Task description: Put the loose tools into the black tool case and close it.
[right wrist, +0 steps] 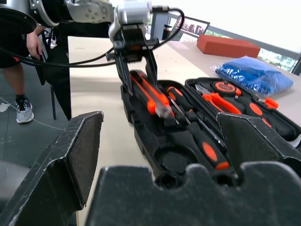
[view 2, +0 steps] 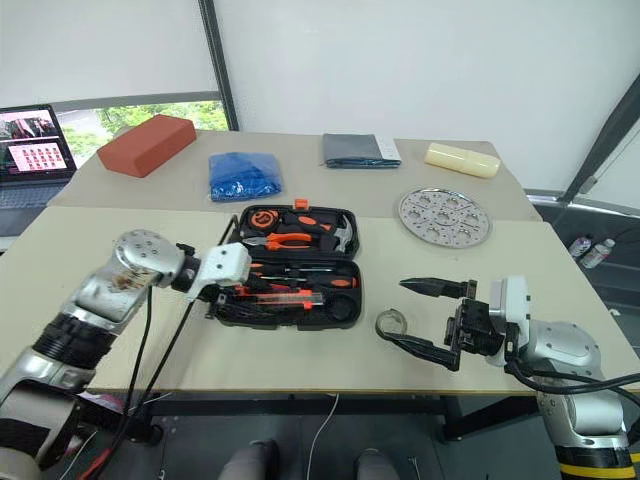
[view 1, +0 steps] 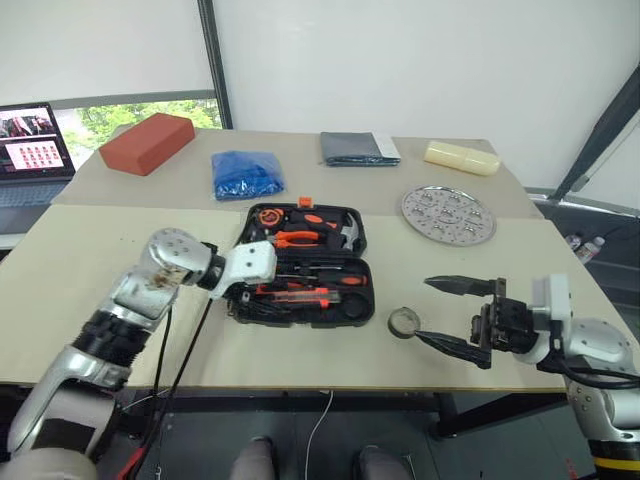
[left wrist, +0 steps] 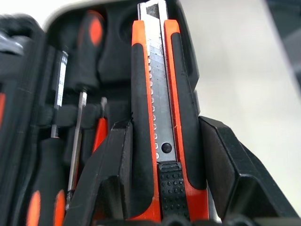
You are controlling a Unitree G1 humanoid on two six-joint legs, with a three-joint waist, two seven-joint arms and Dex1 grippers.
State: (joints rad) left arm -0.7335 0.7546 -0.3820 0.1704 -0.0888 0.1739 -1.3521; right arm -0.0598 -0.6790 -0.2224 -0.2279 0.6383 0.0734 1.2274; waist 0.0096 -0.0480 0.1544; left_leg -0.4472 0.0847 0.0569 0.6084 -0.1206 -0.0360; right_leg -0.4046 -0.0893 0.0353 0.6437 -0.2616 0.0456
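The black tool case (view 1: 362, 300) lies open at the table's middle, lid half toward the far side. My left gripper (view 1: 240, 291) is shut on the orange-and-black utility knife (left wrist: 160, 117), blade end pointing into the case's near half, just above its near-left slots. In the right wrist view the knife (right wrist: 149, 94) slants down onto the case between the left gripper's fingers (right wrist: 126, 70). Screwdrivers with black-and-orange handles (right wrist: 204, 148) lie in the slots. A small dark tape roll (view 1: 404, 322) sits on the table right of the case. My right gripper (view 1: 427, 310) stands open just right of the roll.
Orange-handled pliers (view 1: 300, 238) and a hammer (view 1: 345, 232) sit in the lid half. At the far side lie a red-brown block (view 1: 146, 142), a blue bag (view 1: 247, 173), a grey folded cloth (view 1: 358, 148), a cream block (view 1: 461, 157) and a perforated metal plate (view 1: 448, 213). A laptop (view 1: 32, 145) stands far left.
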